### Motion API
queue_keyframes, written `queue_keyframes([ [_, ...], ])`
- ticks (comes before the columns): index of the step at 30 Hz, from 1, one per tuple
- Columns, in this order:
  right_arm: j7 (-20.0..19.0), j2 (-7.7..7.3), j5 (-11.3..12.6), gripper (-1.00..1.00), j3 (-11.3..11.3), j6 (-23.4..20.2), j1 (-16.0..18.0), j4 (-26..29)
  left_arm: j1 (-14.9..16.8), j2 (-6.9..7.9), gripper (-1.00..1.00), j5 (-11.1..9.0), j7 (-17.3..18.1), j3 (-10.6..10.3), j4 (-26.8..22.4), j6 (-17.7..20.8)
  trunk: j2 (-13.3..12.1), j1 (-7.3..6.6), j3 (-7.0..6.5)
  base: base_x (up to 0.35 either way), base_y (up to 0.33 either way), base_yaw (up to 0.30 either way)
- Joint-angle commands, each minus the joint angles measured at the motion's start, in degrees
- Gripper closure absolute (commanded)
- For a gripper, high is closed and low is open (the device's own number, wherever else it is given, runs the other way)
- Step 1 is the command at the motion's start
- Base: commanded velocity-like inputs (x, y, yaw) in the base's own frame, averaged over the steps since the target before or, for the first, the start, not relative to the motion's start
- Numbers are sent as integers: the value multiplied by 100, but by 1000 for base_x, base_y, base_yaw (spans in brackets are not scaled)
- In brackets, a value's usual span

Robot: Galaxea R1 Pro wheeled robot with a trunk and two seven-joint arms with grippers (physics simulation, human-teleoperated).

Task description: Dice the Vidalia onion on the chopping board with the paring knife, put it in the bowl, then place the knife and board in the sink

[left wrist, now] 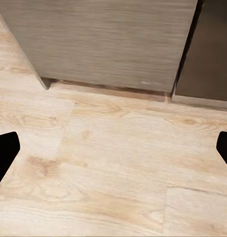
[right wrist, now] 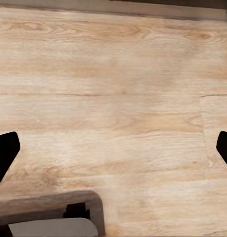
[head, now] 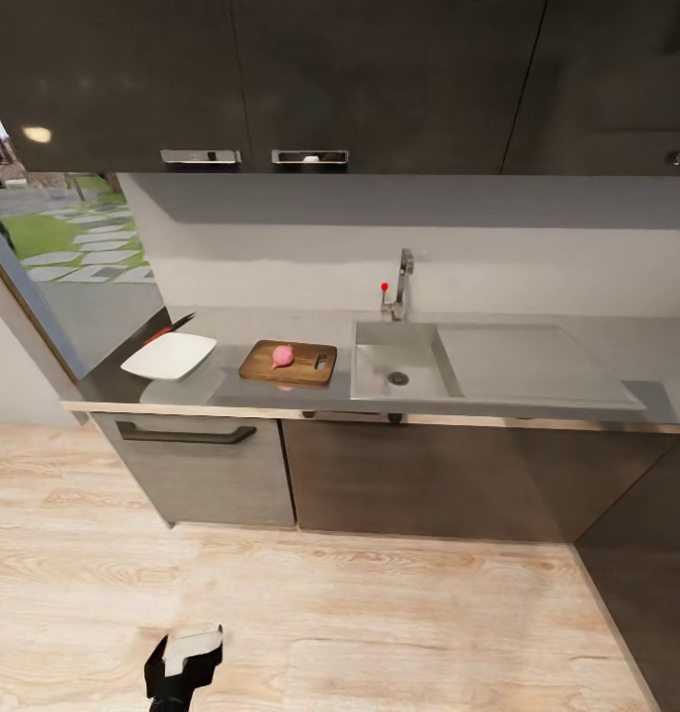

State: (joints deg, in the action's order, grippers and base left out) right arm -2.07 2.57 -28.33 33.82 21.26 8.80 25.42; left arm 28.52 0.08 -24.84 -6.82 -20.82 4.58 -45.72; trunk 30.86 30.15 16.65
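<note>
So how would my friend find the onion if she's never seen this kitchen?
Find the steel sink with the tall tap, then look at the brown chopping board on the countertop beside it. The onion sits on that board. It's the only small, round, pinkish thing there; the white bowl further along is flat and square.

In the head view, the left gripper shows at the bottom left of the frame, black with a pale top, hanging low and holding nothing. In the left wrist view its two dark fingertips stand wide apart at both edges. The right gripper is also spread wide, with nothing between its fingertips.
</note>
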Motion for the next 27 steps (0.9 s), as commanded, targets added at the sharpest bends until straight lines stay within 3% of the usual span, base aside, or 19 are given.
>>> queue_keyframes([
  [1,-56,3,-44,-100,51,34,10,-4,-47,32,-100,23,-54,-72,16,-113,8,2,7,0,0,0],
  [8,-104,-2,-41,-100,82,131,16,-30,-121,133,-100,23,-84,-71,11,-135,8,2,7,0,76,0],
  [18,-63,-3,-25,-100,97,150,16,-61,-128,305,-100,21,-92,-66,8,25,8,2,7,0,284,0],
  [27,-57,-3,97,-100,98,150,17,-61,-128,316,-100,16,-92,-62,8,31,8,2,7,0,307,0],
])
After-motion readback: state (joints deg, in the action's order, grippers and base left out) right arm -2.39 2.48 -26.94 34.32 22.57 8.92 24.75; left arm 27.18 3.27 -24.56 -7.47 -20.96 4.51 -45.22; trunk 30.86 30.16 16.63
